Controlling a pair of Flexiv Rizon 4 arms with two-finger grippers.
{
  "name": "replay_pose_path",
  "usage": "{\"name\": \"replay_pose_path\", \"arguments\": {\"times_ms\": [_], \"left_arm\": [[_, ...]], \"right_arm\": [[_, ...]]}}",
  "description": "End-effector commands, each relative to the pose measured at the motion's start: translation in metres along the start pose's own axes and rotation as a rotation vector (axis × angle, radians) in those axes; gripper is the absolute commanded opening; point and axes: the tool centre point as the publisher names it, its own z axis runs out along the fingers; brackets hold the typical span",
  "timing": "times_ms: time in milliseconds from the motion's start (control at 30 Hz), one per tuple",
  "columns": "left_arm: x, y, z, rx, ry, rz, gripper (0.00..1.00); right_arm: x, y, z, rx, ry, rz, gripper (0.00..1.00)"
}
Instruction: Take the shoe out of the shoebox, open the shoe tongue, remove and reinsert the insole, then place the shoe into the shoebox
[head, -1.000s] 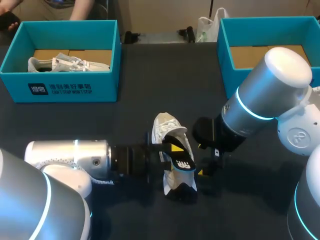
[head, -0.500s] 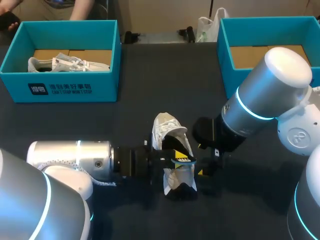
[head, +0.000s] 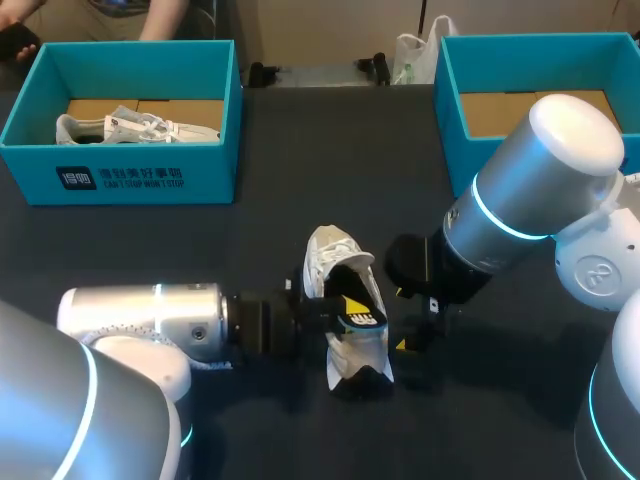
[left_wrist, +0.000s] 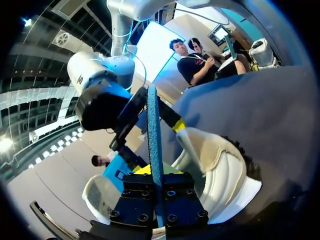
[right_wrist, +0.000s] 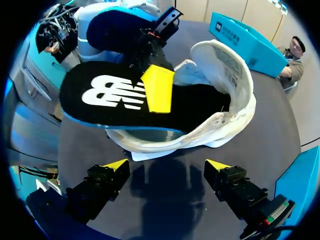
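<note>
A white shoe (head: 338, 262) stands mid-table, heel end nearest me. Its black insole (head: 362, 308) with a white logo sticks up out of the opening. My left gripper (head: 347, 306) comes in from the left and is shut on that insole. The left wrist view shows the insole (left_wrist: 153, 135) edge-on as a thin blue strip between the left gripper (left_wrist: 156, 172), with the shoe (left_wrist: 222, 175) beside it. In the right wrist view a yellow fingertip (right_wrist: 159, 90) presses on the insole (right_wrist: 120, 97) above the shoe (right_wrist: 227, 95). My right gripper (right_wrist: 167, 167) stands open just right of the shoe (head: 410, 325), empty.
A teal shoebox (head: 130, 175) at the back left holds another white shoe (head: 135, 127). A second teal shoebox (head: 450, 110) stands at the back right, partly behind my right arm (head: 520, 210). Dark table surface lies between the boxes.
My left gripper has shut on the insole and barely moved. The right arm has not moved.
</note>
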Motion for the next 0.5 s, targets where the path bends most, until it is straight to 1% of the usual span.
{"name": "replay_pose_path", "arguments": {"times_ms": [33, 167, 333, 367, 400, 467, 500], "left_arm": [[-0.002, 0.008, 0.009, -0.022, 0.007, -0.005, 0.00], [-0.001, 0.012, 0.008, -0.033, 0.012, -0.014, 0.00], [-0.002, 0.006, 0.002, -0.020, 0.015, -0.029, 0.00], [-0.003, 0.004, 0.001, -0.015, 0.011, -0.031, 0.07], [-0.003, 0.003, 0.000, -0.013, 0.010, -0.033, 0.10], [-0.003, -0.001, -0.002, -0.006, 0.007, -0.038, 0.27], [-0.003, -0.004, -0.003, -0.002, 0.007, -0.041, 0.32]], "right_arm": [[0.001, 0.001, 0.001, 0.002, -0.003, 0.000, 1.00], [0.001, 0.001, 0.001, 0.002, -0.003, 0.000, 1.00], [0.001, 0.001, 0.001, 0.002, -0.003, 0.000, 1.00], [0.001, 0.001, 0.001, 0.002, -0.003, 0.000, 1.00], [0.001, 0.001, 0.001, 0.002, -0.003, 0.000, 1.00], [0.001, 0.001, 0.001, 0.002, -0.003, 0.000, 1.00], [0.001, 0.001, 0.001, 0.002, -0.003, 0.000, 1.00]]}}
